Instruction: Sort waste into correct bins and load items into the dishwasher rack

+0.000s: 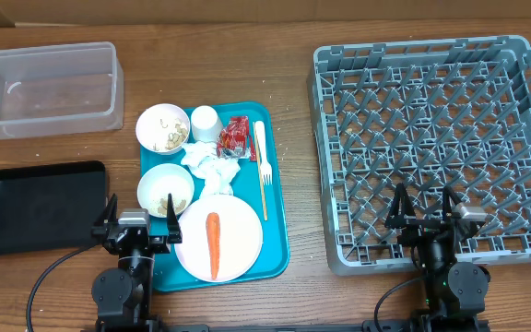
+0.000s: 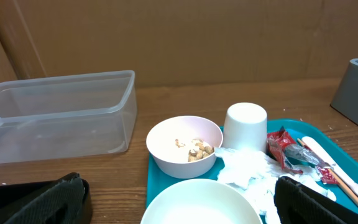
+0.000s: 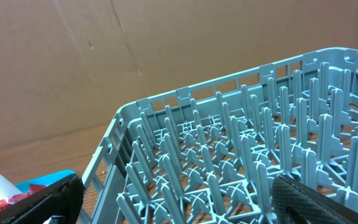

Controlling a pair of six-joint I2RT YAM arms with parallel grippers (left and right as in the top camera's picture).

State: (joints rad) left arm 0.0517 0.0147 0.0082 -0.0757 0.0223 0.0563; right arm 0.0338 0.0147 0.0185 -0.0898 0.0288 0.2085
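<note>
Left gripper [image 1: 138, 215] and right gripper [image 1: 423, 205] both spread wide, empty; carrot [image 1: 214, 242] lies on plate [image 1: 241, 231] at tray's [image 1: 280, 235] near end, probably firm, light, roll-prone, so pinch across its middle.

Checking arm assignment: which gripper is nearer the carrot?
Left. The left gripper is just left of the carrot; the right gripper is far off, over the dishwasher rack.
</note>
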